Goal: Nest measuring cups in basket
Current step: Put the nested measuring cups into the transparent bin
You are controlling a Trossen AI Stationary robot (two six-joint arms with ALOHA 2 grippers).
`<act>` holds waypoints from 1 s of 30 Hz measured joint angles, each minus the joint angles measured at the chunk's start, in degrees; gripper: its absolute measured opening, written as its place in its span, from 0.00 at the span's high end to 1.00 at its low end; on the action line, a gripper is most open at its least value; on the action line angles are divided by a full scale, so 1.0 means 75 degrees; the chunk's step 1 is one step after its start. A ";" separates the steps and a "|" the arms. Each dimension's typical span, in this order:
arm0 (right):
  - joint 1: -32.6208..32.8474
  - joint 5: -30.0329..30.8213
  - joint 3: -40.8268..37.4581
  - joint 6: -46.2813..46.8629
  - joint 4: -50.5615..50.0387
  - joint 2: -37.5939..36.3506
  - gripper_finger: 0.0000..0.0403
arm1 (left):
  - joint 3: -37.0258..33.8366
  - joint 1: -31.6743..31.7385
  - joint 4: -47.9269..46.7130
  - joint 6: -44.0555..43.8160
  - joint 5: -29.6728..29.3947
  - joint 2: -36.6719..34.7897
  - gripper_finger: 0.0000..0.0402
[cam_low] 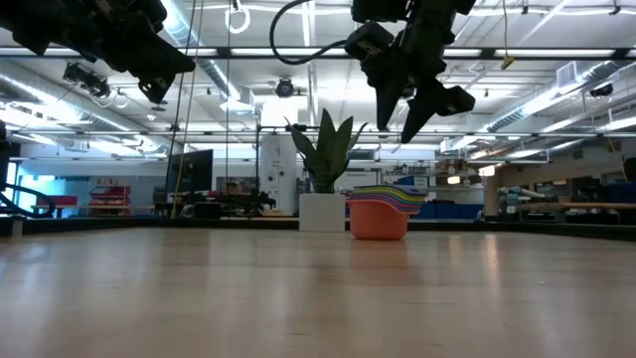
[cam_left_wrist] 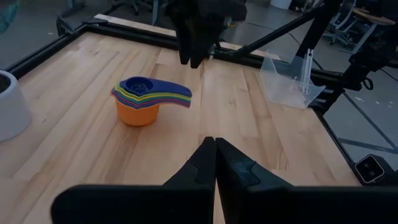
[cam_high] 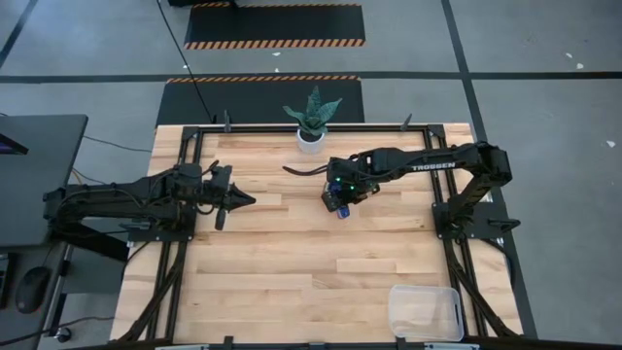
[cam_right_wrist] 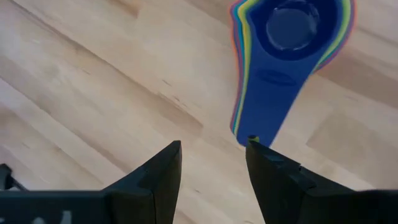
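The measuring cups (cam_left_wrist: pixel 146 99) stand nested in one stack on the wooden table, the orange one at the bottom and a navy one on top. Their flat handles (cam_right_wrist: pixel 267 93) fan out to one side. My right gripper (cam_right_wrist: pixel 214 144) hangs open above the stack, pointing steeply down, with its fingertips over the handles' free end; the low view shows it (cam_low: pixel 412 114) well clear of the cups (cam_low: pixel 383 214). My left gripper (cam_left_wrist: pixel 215 155) waits shut at the table's left, off the surface. The clear basket (cam_high: pixel 425 311) sits at the near right corner.
A white plant pot (cam_high: pixel 311 139) stands at the far edge, close behind the stack. A dark metal frame (cam_high: pixel 185 146) runs along the table's sides. Bare wood (cam_high: pixel 311 272) lies between the stack and the basket.
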 joint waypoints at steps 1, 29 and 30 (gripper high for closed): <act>0.0000 0.0052 0.0000 -0.0007 -0.0017 -0.0005 0.54 | 0.0000 0.0003 0.0008 0.0000 0.0000 -0.0003 0.97; -0.0064 0.0125 -0.0003 -0.1464 0.0683 -0.0017 0.53 | 0.0000 0.0003 -0.0009 0.0000 0.0000 0.0000 0.97; -0.0064 0.0125 -0.0003 -0.1394 0.0683 -0.0017 0.53 | 0.0000 0.0003 -0.0009 0.0000 0.0000 -0.0002 0.97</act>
